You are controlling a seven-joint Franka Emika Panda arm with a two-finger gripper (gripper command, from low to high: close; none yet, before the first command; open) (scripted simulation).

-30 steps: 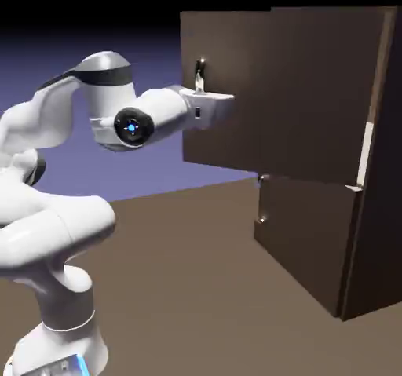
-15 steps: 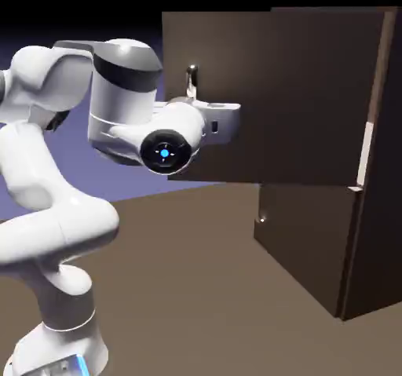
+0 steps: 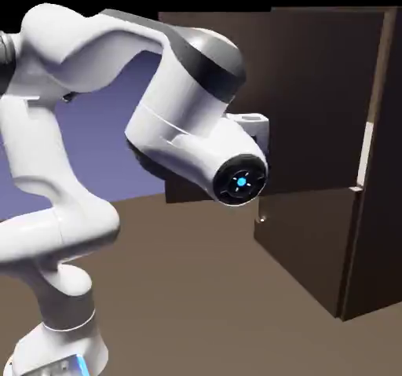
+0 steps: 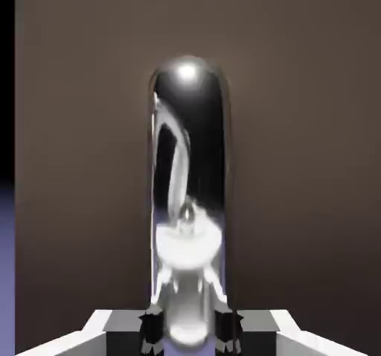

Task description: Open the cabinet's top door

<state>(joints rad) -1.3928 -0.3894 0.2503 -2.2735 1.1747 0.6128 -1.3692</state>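
The cabinet [image 3: 381,178] stands tall and dark brown at the exterior view's right. Its top door [image 3: 314,92] is swung partly out, with the free edge toward the left. There the arm's wrist covers the door's handle and my gripper; only part of the white hand [image 3: 253,125] shows. In the hand view the top door [image 4: 298,124] fills the frame and the silver handle bar [image 4: 190,161] runs upright through the middle. My gripper [image 4: 190,331] is shut on the bar's lower part, with one dark fingertip [image 4: 152,328] on each side of it.
Below the top door, the shorter lower door [image 3: 306,245] stays flat against the cabinet, its small handle [image 3: 261,220] at its left edge. The arm's white links [image 3: 55,225] fill the exterior view's left. Brown floor [image 3: 196,288] lies in front.
The top door's free edge has moved left as the door swings further out. The arm has pulled back and rolled toward the camera, and its wrist now covers the handle.
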